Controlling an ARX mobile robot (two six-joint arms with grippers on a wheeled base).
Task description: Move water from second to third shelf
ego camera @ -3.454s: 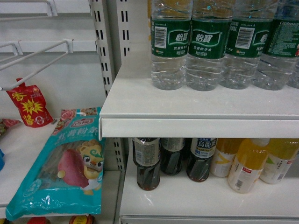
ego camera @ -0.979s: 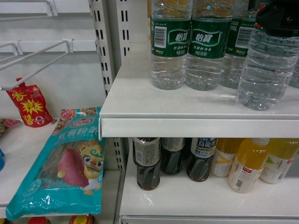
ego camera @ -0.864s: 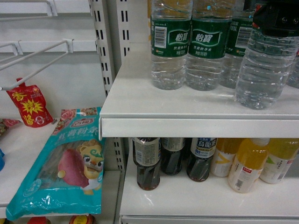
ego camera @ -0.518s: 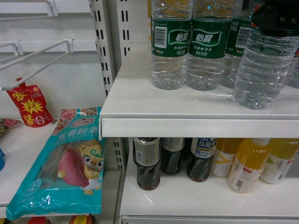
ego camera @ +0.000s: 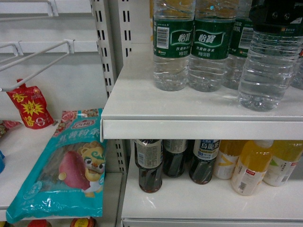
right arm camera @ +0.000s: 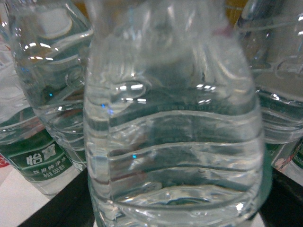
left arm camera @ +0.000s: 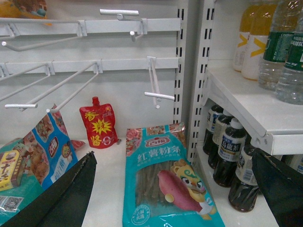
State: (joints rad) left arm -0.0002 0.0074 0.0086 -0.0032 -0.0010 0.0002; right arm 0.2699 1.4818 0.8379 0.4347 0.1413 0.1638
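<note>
**Water bottle gripped at the shelf front**

The right gripper (ego camera: 277, 16) is clamping the water (ego camera: 267, 71) around its label, standing it near the shelf (ego camera: 189, 113) front edge, ahead of the other bottles (ego camera: 189, 47). The left gripper (left arm camera: 180, 189) is hanging spread wide beside the snack bag (left arm camera: 163, 179).

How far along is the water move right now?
Grasp looks done: the right pincer is clamped on the water, which stands near the front edge of the upper shelf, ahead of the row of other bottles. In hand: holding it in place. Left: letting go of it and drawing the gripper back. The left pincer is open and idle by the snack bag.
</note>
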